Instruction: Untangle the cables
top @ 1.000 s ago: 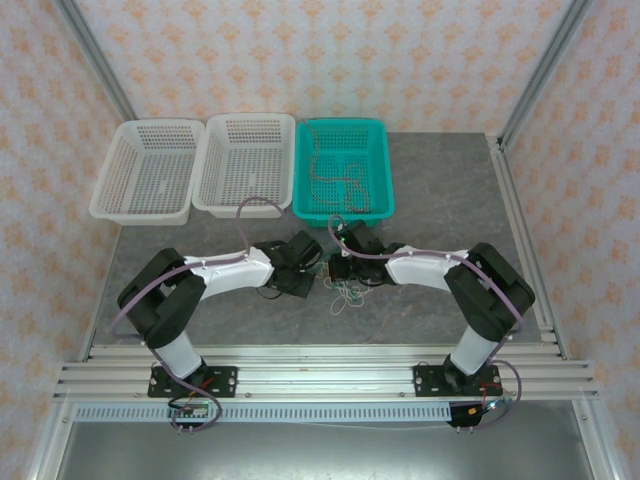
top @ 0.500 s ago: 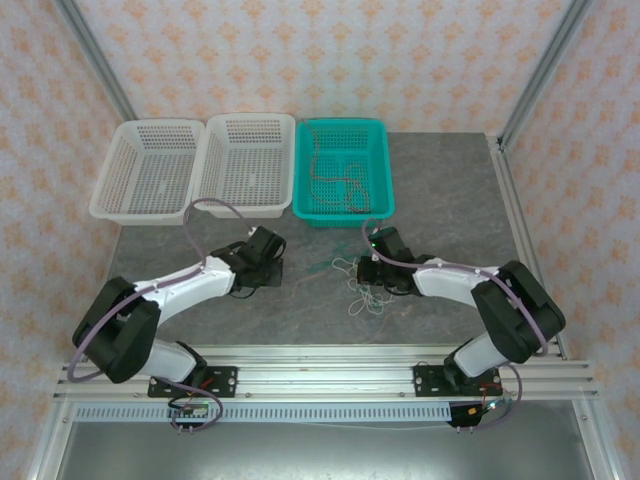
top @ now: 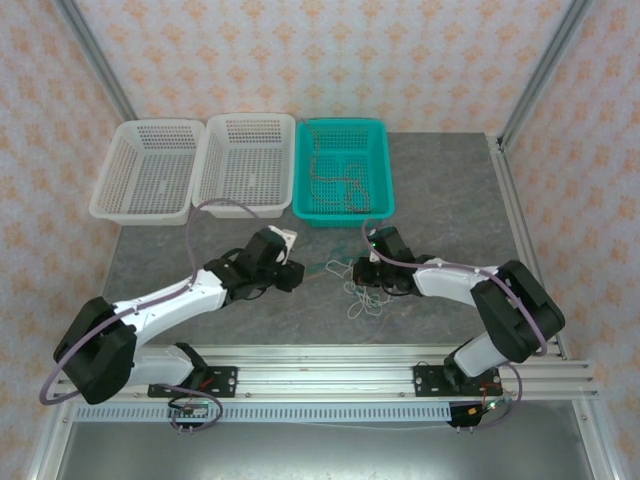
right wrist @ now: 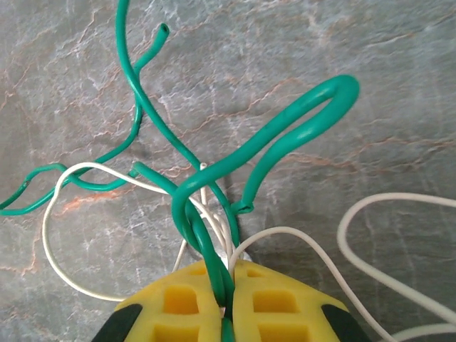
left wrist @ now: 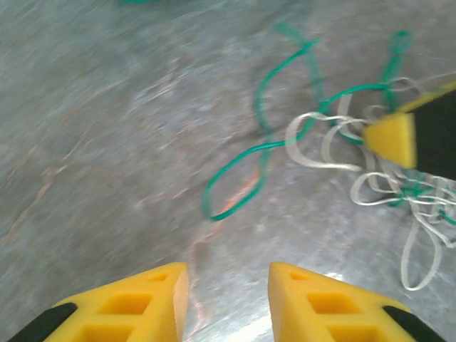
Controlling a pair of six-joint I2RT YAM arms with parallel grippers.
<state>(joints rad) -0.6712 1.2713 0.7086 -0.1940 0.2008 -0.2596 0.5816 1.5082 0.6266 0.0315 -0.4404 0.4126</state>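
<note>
On the grey marbled tabletop, enclosed by floral-papered walls, the right gripper clamps the green cable; the left gripper stands released, empty.

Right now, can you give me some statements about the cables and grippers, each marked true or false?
1. The right gripper is shut on the green cable. True.
2. The left gripper holds the white cable. False: its jaws stand apart, empty; the white cable lies on the table.
3. The reddish-brown cable lies in the teal basket. True.
4. The green cable lies in a white basket. False: it lies on the table.
</note>
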